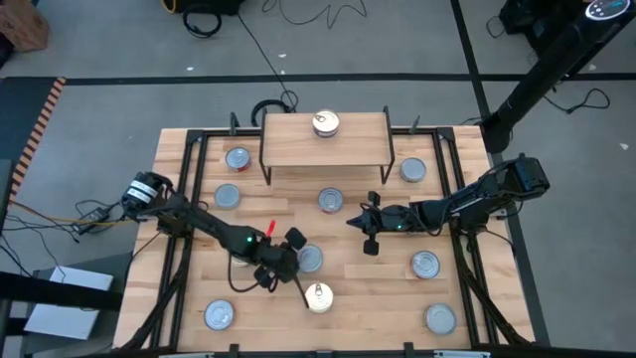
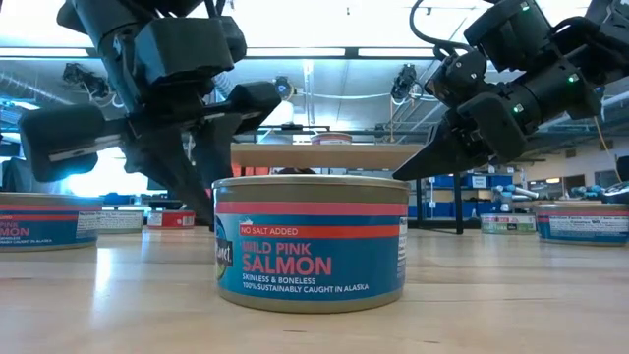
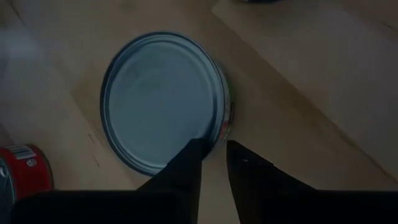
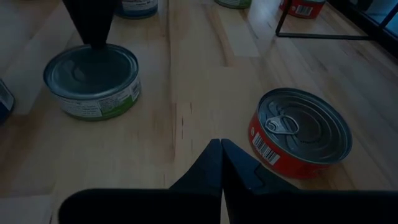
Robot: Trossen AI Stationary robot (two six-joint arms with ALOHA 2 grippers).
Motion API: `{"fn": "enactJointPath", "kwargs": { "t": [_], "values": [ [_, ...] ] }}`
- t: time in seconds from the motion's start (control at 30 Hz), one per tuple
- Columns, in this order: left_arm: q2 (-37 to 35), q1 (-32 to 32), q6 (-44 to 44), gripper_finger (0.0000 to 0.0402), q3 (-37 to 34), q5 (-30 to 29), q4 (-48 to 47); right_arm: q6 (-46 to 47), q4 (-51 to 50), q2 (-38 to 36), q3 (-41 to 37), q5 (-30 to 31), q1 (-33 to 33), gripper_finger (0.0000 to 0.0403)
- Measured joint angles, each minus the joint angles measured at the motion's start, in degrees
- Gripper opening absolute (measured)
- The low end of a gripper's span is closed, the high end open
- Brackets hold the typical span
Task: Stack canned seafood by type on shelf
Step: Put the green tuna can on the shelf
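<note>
Mid-table (image 1: 378, 288), a bit toward the edge opposite the shelf (image 1: 298, 144): we have the left gripper (image 3: 214, 144) over a green-labelled tin (image 3: 158, 99) with a plain bluish top. The fingers are only narrowly apart and the tips sit right at its rim, one over the lid, one just outside the wall. We see no firm hold on it.

The right gripper (image 4: 221, 144) is pinched closed and empty, hovering near the table's middle between that tin and a red tin (image 4: 298, 134).

One gold-topped tin (image 1: 325, 123) sits on the shelf; the others are scattered flat on the table, including a salmon tin (image 2: 310, 246) near the edge opposite the shelf.

Handling, our read:
- The tin is rigid metal, so it won't deform under squeeze.
- Likely dense for its size and short, so little wall to grab.
- The lid is smooth and the label glossy, so we expect slip.
- A pinch on the rim looks marginal: thin lip, and the tin would hang tilted.
- Better to open wide and take the side wall across the full width, pads below the rim bead.
- Keep it level for stacking, because lids nest poorly if tilted.
</note>
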Motion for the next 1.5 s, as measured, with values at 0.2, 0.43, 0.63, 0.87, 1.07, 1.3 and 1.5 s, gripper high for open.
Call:
{"fn": "enactJointPath", "kwargs": {
  "t": [0.2, 0.43, 0.63, 0.87, 1.07, 1.3, 1.5],
  "values": [
    [-0.15, -0.18, 0.07, 0.0017, -0.05, -1.32, 0.74, 0.00, -0.02, 0.00, 0.00, 0.00, 0.00, 0.0010],
    [0.07, -0.28, -1.20, 0.0003, 2.12, 0.02, -2.83, 0.00, -0.02, 0.00, 0.00, 0.00, 0.00, 0.0010],
    [0.06, 0.88, -4.04, 0.0002, 7.58, 3.75, -8.07, 0.00, -0.02, 0.00, 0.00, 0.00, -0.01, 0.0011],
    [-0.70, 4.42, -6.72, 0.0001, 9.98, 8.66, -13.49, -0.01, -0.23, 0.00, 0.00, 0.00, 0.00, 0.0011],
    [-0.06, 2.95, -2.96, 0.0024, 9.90, 9.13, -16.09, 0.00, -0.12, 0.00, 0.00, 0.00, 0.00, 0.0011],
    [1.27, 1.27, -0.27, 0.0066, 9.94, 4.35, -13.63, 0.00, -0.13, 0.00, 0.00, 0.00, 0.00, 0.0011],
    [3.59, 1.25, -0.20, 0.0077, 9.96, 3.09, -12.54, 0.00, -0.25, 0.00, 0.06, 0.00, 0.00, 0.0011]
  ]
}}
